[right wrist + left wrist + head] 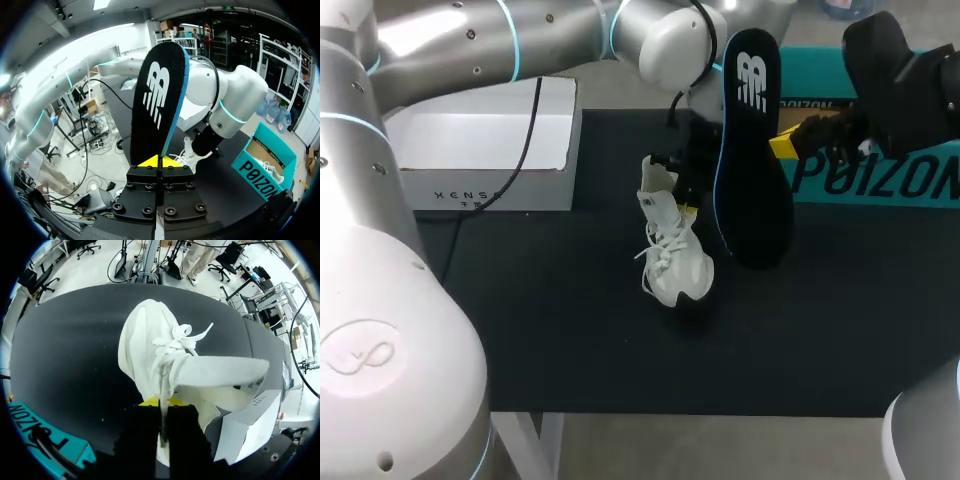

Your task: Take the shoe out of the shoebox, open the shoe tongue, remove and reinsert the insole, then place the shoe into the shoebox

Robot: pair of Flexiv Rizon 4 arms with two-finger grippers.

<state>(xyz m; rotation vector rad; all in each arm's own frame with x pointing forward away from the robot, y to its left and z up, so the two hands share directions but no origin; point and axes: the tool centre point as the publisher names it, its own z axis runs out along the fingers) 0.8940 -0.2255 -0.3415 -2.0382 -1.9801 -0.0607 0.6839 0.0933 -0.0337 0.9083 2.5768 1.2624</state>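
Shoe (672, 255) sits mid table (570, 330), left end effector (161, 402) pinched on its collar, right end effector (159, 161) clamped on upright insole (157, 100) alongside; risk: floppy insole buckles at the narrow opening, or shoe twists loose.

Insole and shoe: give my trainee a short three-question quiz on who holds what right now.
1. True or false: the insole is inside the shoe.
2. Fill in: the left gripper is shut on the ____.
3. What holds the insole? A the right gripper; B the left gripper; C neither.

Key: 1 false, it is held upright in the air beside the shoe; 2 shoe; 3 A.
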